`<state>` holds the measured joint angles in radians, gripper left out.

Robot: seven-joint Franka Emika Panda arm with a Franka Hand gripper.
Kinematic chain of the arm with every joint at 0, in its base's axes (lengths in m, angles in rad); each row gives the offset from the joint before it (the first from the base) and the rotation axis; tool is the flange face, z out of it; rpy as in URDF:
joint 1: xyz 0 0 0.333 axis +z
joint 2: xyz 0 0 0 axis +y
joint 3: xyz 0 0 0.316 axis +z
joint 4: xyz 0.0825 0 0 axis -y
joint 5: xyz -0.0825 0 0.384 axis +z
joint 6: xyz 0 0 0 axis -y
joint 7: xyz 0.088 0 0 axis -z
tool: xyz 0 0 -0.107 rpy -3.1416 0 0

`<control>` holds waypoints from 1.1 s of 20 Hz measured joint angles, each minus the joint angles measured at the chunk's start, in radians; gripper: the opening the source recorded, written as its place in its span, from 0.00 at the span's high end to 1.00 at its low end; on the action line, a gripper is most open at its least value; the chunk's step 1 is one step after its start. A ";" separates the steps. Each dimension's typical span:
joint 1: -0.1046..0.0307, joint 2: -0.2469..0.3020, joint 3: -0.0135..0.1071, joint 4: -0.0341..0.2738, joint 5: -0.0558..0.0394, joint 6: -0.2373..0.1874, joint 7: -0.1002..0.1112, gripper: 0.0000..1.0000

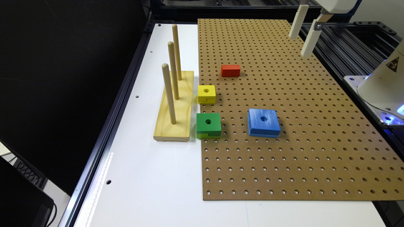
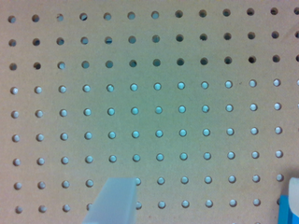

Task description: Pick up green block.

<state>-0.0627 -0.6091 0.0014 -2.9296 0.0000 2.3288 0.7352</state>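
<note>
Green block (image 1: 208,125): square, round hole through the middle, lighter green layer underneath, flat at the edge of the brown pegboard (image 1: 315,132) toward the exterior view's left, untouched. Just beside it toward the exterior view's left, on the white tabletop (image 1: 151,186), a pale wooden base (image 1: 175,126) with three upright dowels (image 1: 173,71) in a row. Directly beyond the green block, near but apart, a smaller yellow block (image 1: 206,94), likewise holed. Farther back still, a small red block (image 1: 230,70), no hole visible on it. Toward the exterior view's right of the green block, with a clear gap between, a larger blue block (image 1: 263,122) with a centre hole, turned slightly askew on the board.

Claw (image 1: 303,33) high at the far edge of the pegboard, toward the exterior view's right, well apart from every block, holding nothing. Two white fingers (image 1: 311,39) hanging down with a clear gap between them, spread apart. In the wrist view, one pale finger (image 2: 114,201) at the frame edge and a blue-and-white sliver at the opposite lower corner, with bare perforated board between. White robot base (image 1: 385,85) at the exterior view's right edge, beside the board.
</note>
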 joint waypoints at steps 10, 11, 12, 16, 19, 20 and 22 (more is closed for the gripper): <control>0.001 0.000 0.003 0.000 0.0006 0.000 0.000 0.00; 0.002 0.000 0.005 0.000 0.0014 0.000 0.000 0.00; 0.003 0.000 0.007 0.001 0.0026 0.000 0.001 0.00; 0.022 0.000 0.023 0.011 0.0157 0.002 0.014 0.00; 0.032 0.001 0.029 0.017 0.0205 0.003 0.020 0.00; 0.037 0.001 0.033 0.020 0.0245 0.003 0.024 0.00; 0.043 0.003 0.041 0.026 0.0315 0.003 0.031 0.00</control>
<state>-0.0201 -0.6060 0.0425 -2.9040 0.0315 2.3315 0.7663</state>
